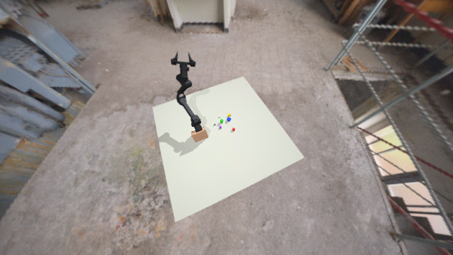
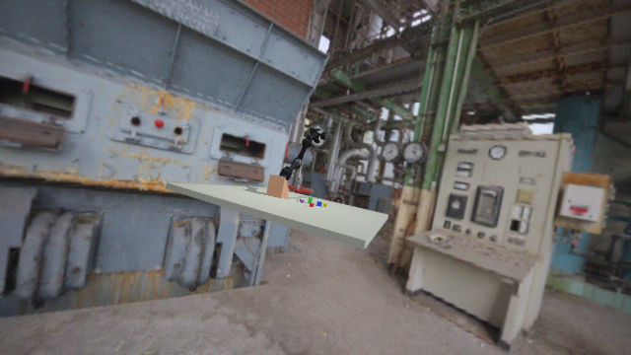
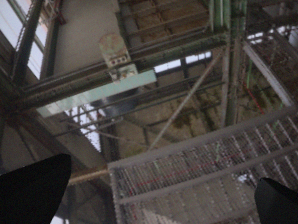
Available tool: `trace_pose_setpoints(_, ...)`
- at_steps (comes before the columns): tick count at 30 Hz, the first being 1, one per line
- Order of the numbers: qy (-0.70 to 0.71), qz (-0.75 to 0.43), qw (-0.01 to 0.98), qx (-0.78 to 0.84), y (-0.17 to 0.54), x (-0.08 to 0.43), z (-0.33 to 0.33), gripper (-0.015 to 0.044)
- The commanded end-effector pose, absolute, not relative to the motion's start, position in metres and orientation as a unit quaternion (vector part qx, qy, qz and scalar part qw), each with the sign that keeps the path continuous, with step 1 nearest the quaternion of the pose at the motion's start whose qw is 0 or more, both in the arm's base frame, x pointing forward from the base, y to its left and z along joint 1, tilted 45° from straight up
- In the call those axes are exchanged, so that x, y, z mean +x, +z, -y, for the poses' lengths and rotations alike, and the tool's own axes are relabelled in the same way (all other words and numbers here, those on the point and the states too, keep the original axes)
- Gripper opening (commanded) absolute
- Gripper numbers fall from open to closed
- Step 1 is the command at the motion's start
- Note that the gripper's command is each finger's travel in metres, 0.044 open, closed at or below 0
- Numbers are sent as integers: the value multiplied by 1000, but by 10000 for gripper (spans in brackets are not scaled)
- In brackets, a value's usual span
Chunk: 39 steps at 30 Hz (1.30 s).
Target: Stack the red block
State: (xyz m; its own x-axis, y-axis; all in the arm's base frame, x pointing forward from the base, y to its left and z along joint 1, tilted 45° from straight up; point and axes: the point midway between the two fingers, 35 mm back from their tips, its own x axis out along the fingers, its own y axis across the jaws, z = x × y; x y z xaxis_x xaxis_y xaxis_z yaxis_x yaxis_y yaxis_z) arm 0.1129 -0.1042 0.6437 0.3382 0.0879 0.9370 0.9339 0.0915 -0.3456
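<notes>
We see a pale cream table [image 1: 226, 166], a black arm [image 1: 185, 99] on a tan base [image 1: 199, 135], and small blocks: red block [image 1: 233, 129], green tower [image 1: 221, 120], blue [image 1: 228, 119], yellow [image 1: 229, 115], perhaps purple [image 1: 220, 127].

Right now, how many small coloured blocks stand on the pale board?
6 visible: red nearest the front, green, blue, yellow behind blue, purple, and one tiny grey. Others may be too small to see.
</notes>
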Motion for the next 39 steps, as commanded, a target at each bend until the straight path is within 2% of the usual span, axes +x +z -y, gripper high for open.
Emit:
trace_pose_setpoints(1, -359, 449, 589, -568, 643, 114, 105, 426)
trace_pose_setpoints(5, -330, 458, 635, -527, 637, 133, 114, 440)
trace_pose_setpoints(10, -311, 412, 709, -481, 621, 173, 155, 440)
trace_pose_setpoints(18, -270, 299, 841, -362, 555, 264, 224, 440)
trace_pose_setpoints(30, -172, 99, 959, -200, 413, 377, 268, 440)
trace_pose_setpoints(39, -83, -76, 992, -55, 284, 438, 259, 440)
